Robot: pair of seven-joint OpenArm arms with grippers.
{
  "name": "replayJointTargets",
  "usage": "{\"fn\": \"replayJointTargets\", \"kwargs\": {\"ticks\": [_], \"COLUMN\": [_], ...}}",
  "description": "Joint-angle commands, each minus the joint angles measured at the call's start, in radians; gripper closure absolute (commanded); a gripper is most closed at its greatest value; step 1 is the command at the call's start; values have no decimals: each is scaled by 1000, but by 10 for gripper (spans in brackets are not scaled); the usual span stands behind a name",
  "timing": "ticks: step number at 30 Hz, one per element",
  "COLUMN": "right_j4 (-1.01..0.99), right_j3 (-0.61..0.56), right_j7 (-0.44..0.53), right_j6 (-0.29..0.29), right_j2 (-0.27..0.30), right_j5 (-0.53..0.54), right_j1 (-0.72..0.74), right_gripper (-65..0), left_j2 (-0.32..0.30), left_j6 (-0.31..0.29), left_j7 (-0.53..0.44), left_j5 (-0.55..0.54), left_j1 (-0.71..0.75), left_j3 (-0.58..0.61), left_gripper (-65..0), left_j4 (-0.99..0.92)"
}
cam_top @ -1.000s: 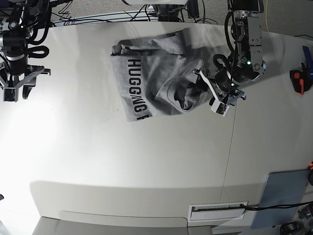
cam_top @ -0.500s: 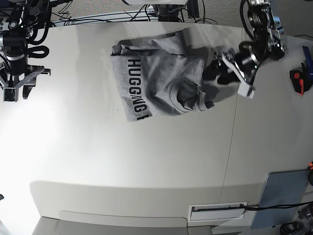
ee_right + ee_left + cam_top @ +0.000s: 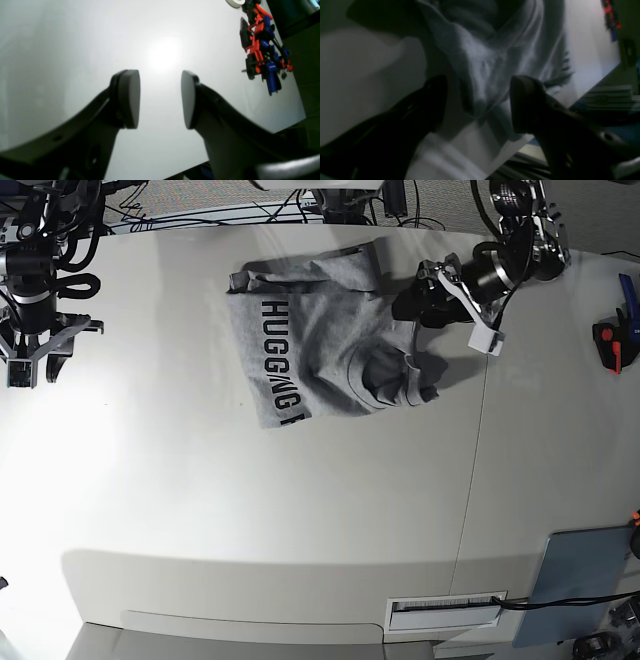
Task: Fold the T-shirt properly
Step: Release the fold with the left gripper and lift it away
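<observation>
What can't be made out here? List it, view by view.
- Base view: the print on the T-shirt reads "HUGGING" and the start of another letter; a fold swallows part of one letter.
- Left wrist view: dark and blurred, so the cloth between the open left end effector can't be identified by part.
- Right wrist view: the red and blue objects are too small and blurred to identify.

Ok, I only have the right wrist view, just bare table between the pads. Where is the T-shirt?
Observer: The T-shirt lies crumpled at the far side of the table, nearer the left arm.
Operator: Is the left end effector gripping it?
Observer: No, the left end effector hangs open above the shirt's edge, pinching nothing.
Operator: Print visible?
Observer: Yes, black lettering faces up along one edge.
</observation>
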Motion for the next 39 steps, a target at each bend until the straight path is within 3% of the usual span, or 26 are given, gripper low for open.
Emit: {"fn": "replayJointTargets", "kwargs": {"ticks": [1, 3, 7, 9, 10, 13, 15, 21, 26, 33, 35, 39], "right_j4": [17, 17, 17, 17, 17, 17, 17, 17, 17, 17, 17, 17], "right_j3": [8, 8, 8, 8, 8, 8, 8, 8, 8, 8, 8, 8], "right_j7": [22, 22, 23, 23, 23, 24, 26, 26, 26, 24, 25, 27], "right_j6": [-2, -2, -2, -2, -2, -2, -2, -2, -2, -2, -2, -2], "right_j2": [14, 14, 14, 14, 14, 14, 14, 17, 17, 17, 17, 17], "right_j5": [-5, -5, -5, -5, -5, -5, -2, -2, -2, -2, -2, -2], "right_j1": [3, 3, 3, 3, 3, 3, 3, 3, 3, 3, 3, 3], "right_gripper": [-264, -264, -264, -264, -264, -264, -264, -264, -264, -264, -264, -264], "left_j2": [-2, -3, -3, -3, -4, -19, -45, -137, -175, -186, -186, -188], "left_j6": [13, 35, 34, -31, -79, -155, -166, -166, -166, -139, -139, -138], "left_j7": [-16, -19, -3, 47, 98, 307, 329, 329, 329, 328, 329, 327], "left_j5": [-3, 2, -10, -94, -186, -539, -623, -623, -623, -284, -253, -254], "left_j1": [-5, -5, -1, -2, -2, -2, 3, 81, 114, 114, 111, 101], "left_j3": [-2, -2, -2, -2, -3, -3, -3, -5, -5, -4, -4, -5], "left_gripper": [-395, -362, -146, -15, 0, 0, 0, 0, 0, 0, -58, -270], "left_j4": [16, 16, 16, 16, 17, 24, 28, 28, 27, 27, 27, 28]}}
